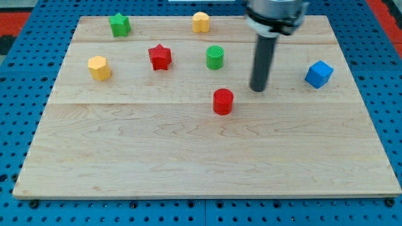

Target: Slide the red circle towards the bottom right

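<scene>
The red circle [223, 101] stands near the middle of the wooden board [188, 157]. My tip [258, 88] is down on the board just to the view's right of the red circle and slightly above it, apart from it by a small gap. The dark rod rises from the tip to the arm at the view's top.
A green circle [215, 57] and a red star [160, 57] lie above and left of the red circle. A yellow hexagon [99, 68] is at the left, a green star [119, 25] and a yellow block [200, 22] at the top, a blue cube [319, 74] at the right.
</scene>
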Motion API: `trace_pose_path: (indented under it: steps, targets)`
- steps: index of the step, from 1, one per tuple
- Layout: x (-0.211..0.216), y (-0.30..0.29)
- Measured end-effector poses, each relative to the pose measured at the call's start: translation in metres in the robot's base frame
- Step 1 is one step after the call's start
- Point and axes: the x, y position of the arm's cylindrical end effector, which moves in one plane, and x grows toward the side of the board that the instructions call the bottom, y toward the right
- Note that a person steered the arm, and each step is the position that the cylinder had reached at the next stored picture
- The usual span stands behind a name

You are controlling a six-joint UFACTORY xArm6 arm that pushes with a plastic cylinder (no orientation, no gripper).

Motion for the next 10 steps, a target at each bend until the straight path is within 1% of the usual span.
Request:
trace_pose_path:
  steps: [1,2,3,4,5,7,8,9,10]
  targets:
    - [0.032,-0.028]
    - [0.024,-0.110]
    - [0.023,-0.150]
    - [0.053,-0.227]
    - [0.057,-0.236]
    - [0.052,-0.227]
    - [0.026,-0.173]
    - [-0.013,-0.185]
    - [0.026,-0.270]
